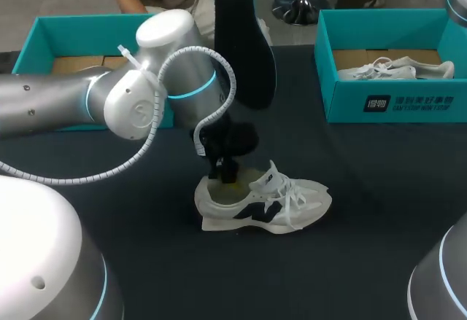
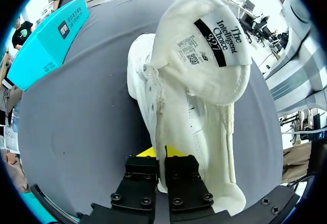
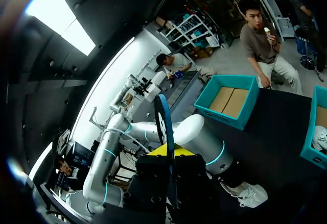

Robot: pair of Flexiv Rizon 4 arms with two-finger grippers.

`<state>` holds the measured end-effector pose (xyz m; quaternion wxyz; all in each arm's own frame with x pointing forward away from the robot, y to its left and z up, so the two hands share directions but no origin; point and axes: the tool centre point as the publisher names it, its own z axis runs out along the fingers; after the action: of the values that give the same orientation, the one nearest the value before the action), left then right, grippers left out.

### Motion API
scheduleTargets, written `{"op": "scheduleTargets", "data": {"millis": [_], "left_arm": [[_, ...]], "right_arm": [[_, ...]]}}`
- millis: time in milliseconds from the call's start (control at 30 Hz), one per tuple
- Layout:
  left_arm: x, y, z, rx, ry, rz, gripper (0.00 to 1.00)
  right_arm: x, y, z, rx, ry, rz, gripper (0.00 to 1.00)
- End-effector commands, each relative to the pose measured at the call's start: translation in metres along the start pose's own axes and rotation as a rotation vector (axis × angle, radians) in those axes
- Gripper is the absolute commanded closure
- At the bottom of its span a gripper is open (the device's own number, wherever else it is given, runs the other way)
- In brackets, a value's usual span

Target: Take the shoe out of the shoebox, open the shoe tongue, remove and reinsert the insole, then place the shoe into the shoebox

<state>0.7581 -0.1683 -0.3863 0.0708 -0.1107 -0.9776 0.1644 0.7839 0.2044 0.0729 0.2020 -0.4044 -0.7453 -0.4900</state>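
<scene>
Shoe [image 1: 263, 203]: white, dark side mark; upright on the dark counter [image 1: 365, 262], mid-front, tongue pulled up.
Left hand [image 2: 162, 155]: clamped on the shoe's collar wall at the heel end.
Insole [image 1: 244, 43]: black, held high above the counter, standing on end.
Right hand [image 3: 171, 152]: closed on the insole's edge.
Shoeboxes: teal, open; left box [image 1: 44, 36], right box [image 1: 394, 105] holding a second shoe [image 1: 398, 68].
</scene>
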Motion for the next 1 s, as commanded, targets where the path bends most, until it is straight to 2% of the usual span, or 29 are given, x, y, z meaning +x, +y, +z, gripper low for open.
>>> {"op": "scheduleTargets", "data": {"millis": [33,233,400,1000], "left_arm": [[-0.003,0.007,-0.007,0.029,0.022,0.013,1.0],[-0.009,0.008,-0.019,0.03,0.037,0.06,1.0],[-0.012,0.008,-0.023,-0.014,0.035,0.113,1.0],[-0.018,0.009,-0.032,0.013,0.112,0.219,1.0]], "right_arm": [[0.0,0.0,0.001,0.0,-0.002,0.001,1.0],[0.005,0.001,-0.006,-0.023,-0.002,-0.008,1.0],[0.014,0.005,-0.018,-0.049,-0.009,-0.008,1.0],[0.041,0.02,-0.055,-0.083,-0.021,0.007,1.0]]}}
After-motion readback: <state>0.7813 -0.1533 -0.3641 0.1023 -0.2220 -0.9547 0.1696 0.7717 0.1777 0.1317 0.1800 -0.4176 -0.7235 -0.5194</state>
